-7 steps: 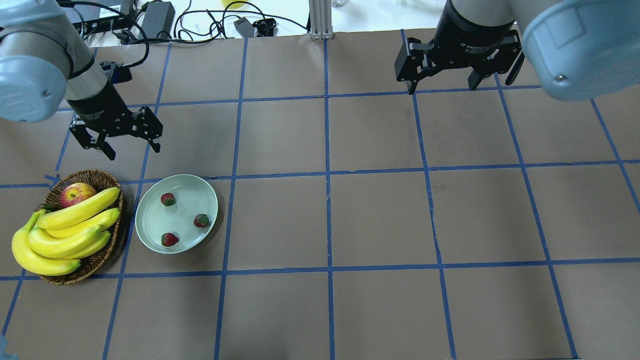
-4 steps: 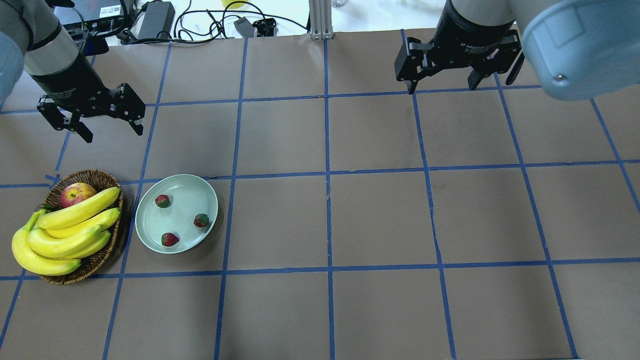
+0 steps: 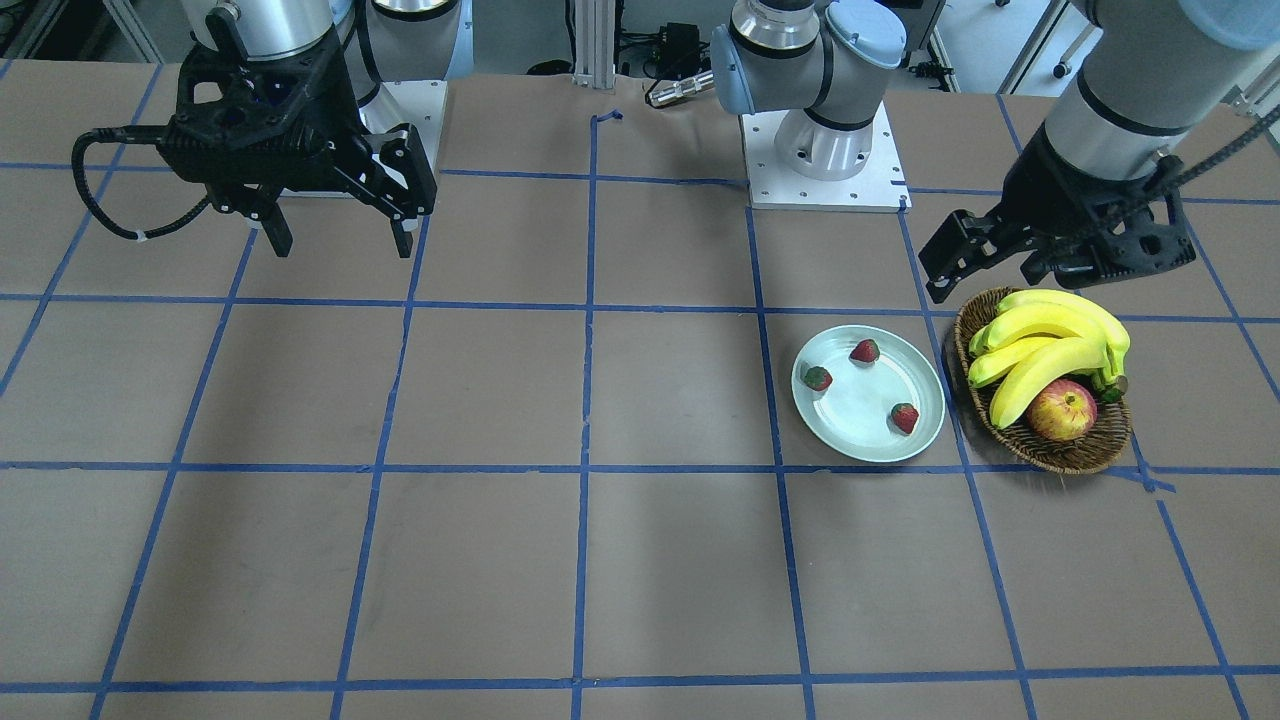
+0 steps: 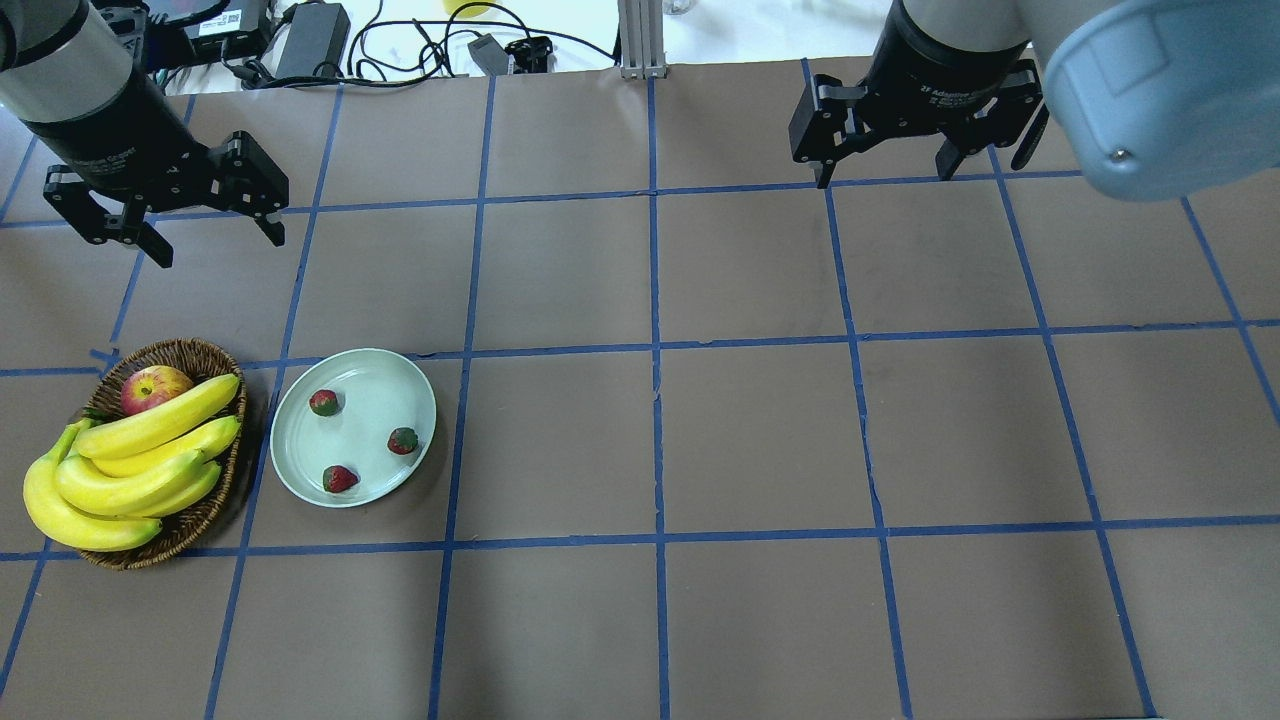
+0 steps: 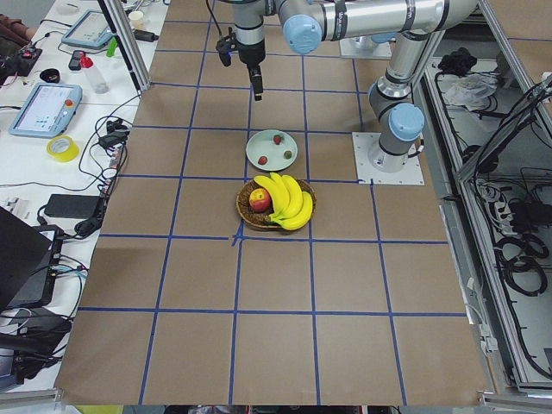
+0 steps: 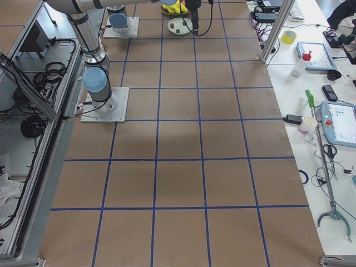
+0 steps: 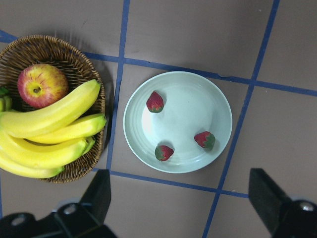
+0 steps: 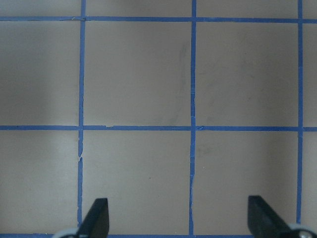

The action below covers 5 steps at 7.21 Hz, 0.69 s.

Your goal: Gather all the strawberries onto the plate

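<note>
— Where are the berries?
— All three lie inside the plate [image 4: 365, 415], on the left half of the bench [image 4: 750, 430]; the near strawberry [image 4: 340, 479] sits by the near rim; the right strawberry [image 4: 402, 440] by the right rim; the far strawberry [image 4: 323, 402] toward the far left; none touches another.
— What is beside the plate?
— Just left of it, a wicker basket [image 4: 200, 352] holding bananas [image 4: 140, 450] and an apple [image 4: 152, 388].
— And the grippers?
— The left gripper [image 4: 218, 248] hangs above the bench beyond basket and plate, fingers spread, holding nothing; the plate lies nearer and right of it; the right gripper [image 4: 883, 180] is well apart at the far right, likewise spread and empty.
</note>
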### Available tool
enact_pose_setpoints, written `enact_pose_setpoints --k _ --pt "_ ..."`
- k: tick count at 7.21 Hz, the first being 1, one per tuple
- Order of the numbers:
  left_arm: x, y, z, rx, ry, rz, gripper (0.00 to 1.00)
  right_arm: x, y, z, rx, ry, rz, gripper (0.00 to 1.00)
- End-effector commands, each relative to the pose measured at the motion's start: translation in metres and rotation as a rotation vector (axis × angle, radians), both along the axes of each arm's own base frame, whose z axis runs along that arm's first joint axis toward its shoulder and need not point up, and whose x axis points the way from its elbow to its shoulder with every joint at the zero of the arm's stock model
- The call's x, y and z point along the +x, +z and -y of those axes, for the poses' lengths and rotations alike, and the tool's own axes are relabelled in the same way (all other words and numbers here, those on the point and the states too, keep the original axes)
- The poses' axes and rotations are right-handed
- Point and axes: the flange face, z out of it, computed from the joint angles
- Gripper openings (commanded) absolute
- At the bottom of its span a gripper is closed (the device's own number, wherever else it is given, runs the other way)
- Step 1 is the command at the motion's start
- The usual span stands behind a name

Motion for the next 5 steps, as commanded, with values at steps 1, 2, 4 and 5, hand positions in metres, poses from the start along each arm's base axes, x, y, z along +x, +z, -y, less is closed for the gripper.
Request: enact_pose_setpoints --k 1,2,4,5 --pt "-0.024 0.022 -0.018 -0.023 -0.030 -0.019 1.00 0.000 0.000 0.000 0.001 0.000 0.000 1.00" --pt "-0.028 0.028 -0.025 -0.019 -0.032 -0.041 1.00 0.000 0.000 0.000 0.000 0.000 0.000 1.00" --pt "-0.037 0.034 -0.029 -0.042 -0.042 -0.111 1.00 0.000 0.000 0.000 0.000 0.000 0.001 1.00" --pt "-0.038 0.027 -0.027 -0.027 -0.053 -0.116 1.00 0.000 0.000 0.000 0.000 0.000 0.000 1.00"
